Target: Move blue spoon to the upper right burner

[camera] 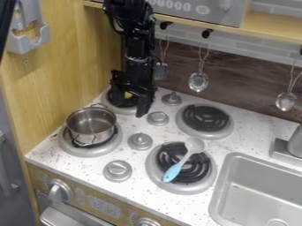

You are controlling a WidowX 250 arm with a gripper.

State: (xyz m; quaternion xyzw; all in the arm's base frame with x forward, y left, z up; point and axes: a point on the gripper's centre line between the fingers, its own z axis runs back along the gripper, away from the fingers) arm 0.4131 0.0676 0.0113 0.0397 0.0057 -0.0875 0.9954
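The gripper hangs over the upper left burner with its two fingers spread apart. A small yellow patch shows behind the gap; I cannot tell what it is. The spoon has a light blue handle and a grey bowl. It lies diagonally across the lower right burner, its bowl toward the upper right and its handle toward the lower left, well away from the gripper. Black coils and a silver ring make up the upper right burner, which has nothing on it.
A metal pot stands on the lower left burner. Several grey knobs, one of them at the centre, rise between the burners. The sink is at the lower right. Metal utensils, including a ladle, hang along the back wall.
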